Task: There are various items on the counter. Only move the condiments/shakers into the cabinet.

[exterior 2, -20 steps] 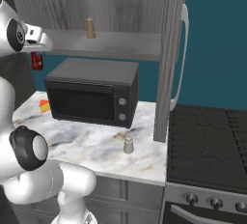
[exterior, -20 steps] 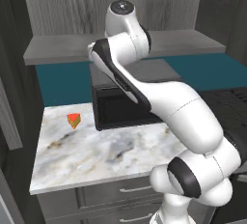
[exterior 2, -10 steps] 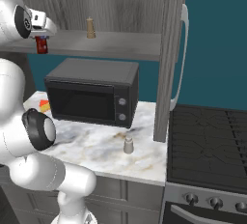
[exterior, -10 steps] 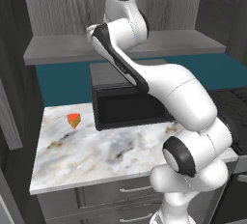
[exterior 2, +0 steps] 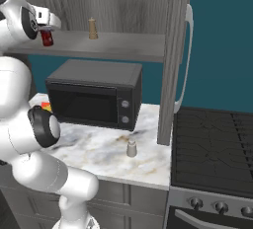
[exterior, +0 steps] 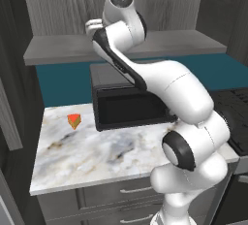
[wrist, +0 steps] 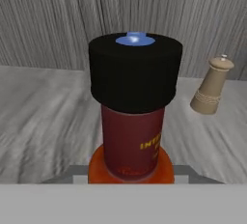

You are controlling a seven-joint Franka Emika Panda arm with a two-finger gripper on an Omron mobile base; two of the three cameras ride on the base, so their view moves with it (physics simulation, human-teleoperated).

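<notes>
My gripper (exterior 2: pixel 47 33) is shut on the dark red sauce bottle (exterior 2: pixel 47 38) with its black cap, held at the left end of the cabinet (exterior 2: pixel 129 45) shelf board. In the hand view the bottle (wrist: pixel 132 121) stands close and upright over the grey board. The tan pawn-shaped shaker (wrist: pixel 211 87) stands on the board to its right, also seen on the shelf (exterior 2: pixel 92 28). A pale shaker (exterior 2: pixel 131 148) stands on the marbled counter (exterior 2: pixel 99 149) in front of the microwave. Whether the bottle touches the board I cannot tell.
A black microwave (exterior 2: pixel 94 95) sits on the counter under the shelf. An orange food wedge (exterior: pixel 73 120) lies on the counter (exterior: pixel 97 156) at the left. A grey upright panel (exterior 2: pixel 170 60) bounds the shelf on the right, with a stove (exterior 2: pixel 212 144) beyond it.
The arm has lifted the bottle from below the shelf's level up and in towards the shelf. The shakers and wedge have stayed put.
</notes>
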